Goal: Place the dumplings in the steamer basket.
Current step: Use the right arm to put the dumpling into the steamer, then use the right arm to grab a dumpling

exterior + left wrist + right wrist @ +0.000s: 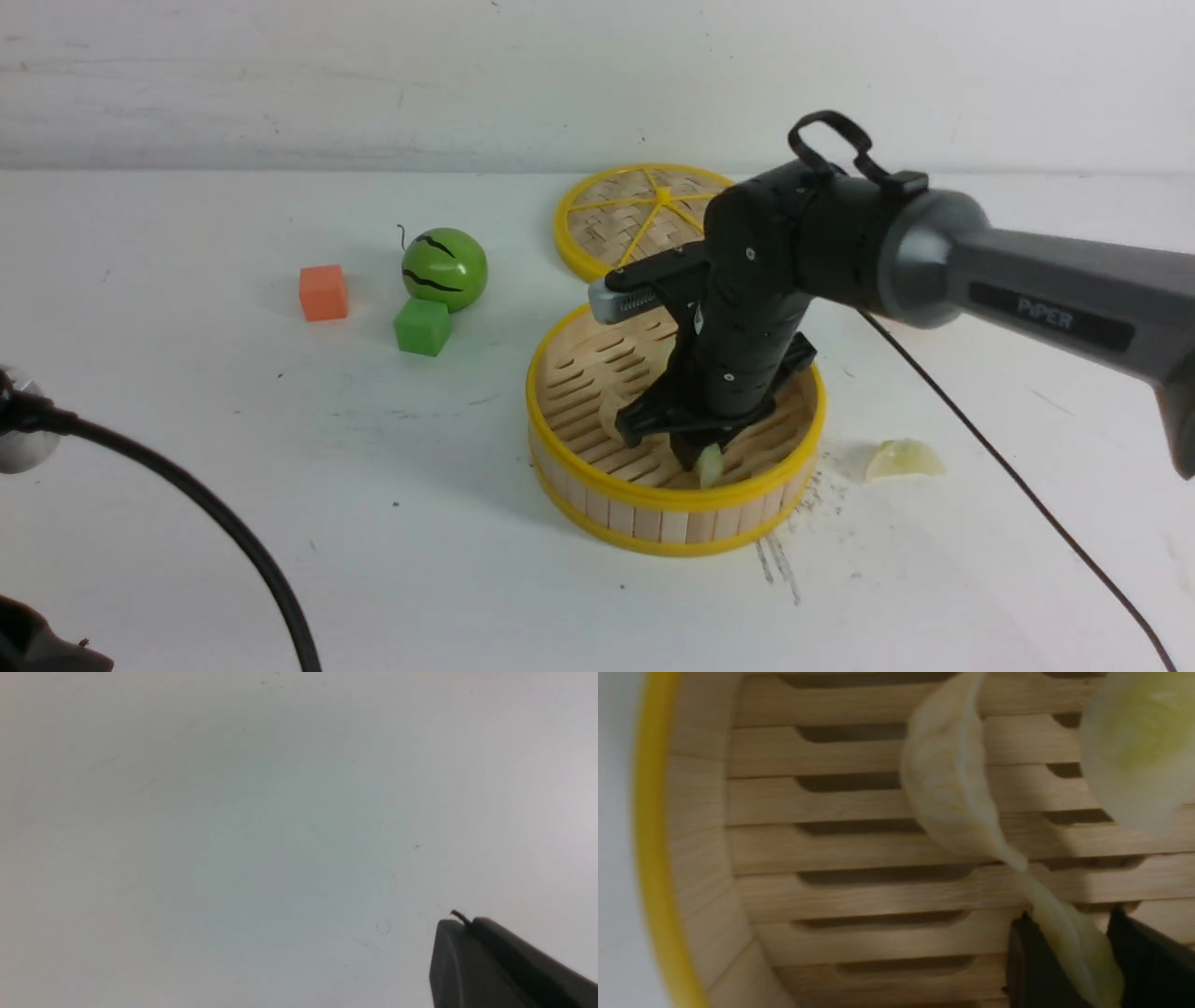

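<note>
At the lower left edge of the front view, a black cable (pixel 196 504) curves down out of the frame. The left wrist view shows only the bare white table (pixel 233 835) and, in its lower right corner, one dark grey finger of the left gripper (pixel 472 961); that claw is shut.

Left of centre sits an orange cube (pixel 323 292). To its right, a green ball (pixel 444 269) with black wavy stripes has a green cube (pixel 423 326) just below it.

Right of centre stands the steamer basket (pixel 672 523), with its flat woven lid (pixel 597 224) lying above it, partly behind the arm. The right gripper (pixel 709 464) points down into the basket near its front rim. Its black fingers (pixel 1031 966) are drawn in narrowly and pinch a pale green dumpling (pixel 711 464) by its edge, just above the slatted floor.

In the right wrist view, a cream dumpling (pixel 952 788) lies on the slats and meets the tip of the pinched one. Another dumpling (pixel 1139 751), blurred, sits near it at the upper right.

Further right in the front view, a loose dumpling (pixel 904 459) lies on the table just outside the basket wall. A thin black wire (pixel 1018 476) runs diagonally past it. On the grey right arm (pixel 1074 280), at the right of the frame, the word "PiPER" can be read.
</note>
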Controlling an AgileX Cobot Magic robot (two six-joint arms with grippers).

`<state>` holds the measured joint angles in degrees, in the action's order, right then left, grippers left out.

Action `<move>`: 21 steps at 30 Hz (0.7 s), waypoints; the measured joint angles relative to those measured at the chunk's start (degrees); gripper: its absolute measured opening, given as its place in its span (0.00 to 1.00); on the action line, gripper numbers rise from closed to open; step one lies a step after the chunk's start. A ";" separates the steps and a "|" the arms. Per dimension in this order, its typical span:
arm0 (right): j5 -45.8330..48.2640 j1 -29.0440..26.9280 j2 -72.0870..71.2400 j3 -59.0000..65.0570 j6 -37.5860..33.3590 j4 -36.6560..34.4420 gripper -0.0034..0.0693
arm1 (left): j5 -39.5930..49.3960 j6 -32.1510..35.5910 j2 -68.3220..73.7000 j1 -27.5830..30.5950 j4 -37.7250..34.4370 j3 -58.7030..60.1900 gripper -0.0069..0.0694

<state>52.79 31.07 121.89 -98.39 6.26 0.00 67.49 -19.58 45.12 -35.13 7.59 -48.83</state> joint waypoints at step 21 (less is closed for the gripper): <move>11.12 -20.50 -15.22 7.58 -29.11 -11.56 0.81 | -0.16 0.12 0.00 0.00 -0.54 0.00 0.10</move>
<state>63.91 10.56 106.67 -90.82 -22.85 -11.56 67.32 -19.46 45.12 -35.13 7.05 -48.83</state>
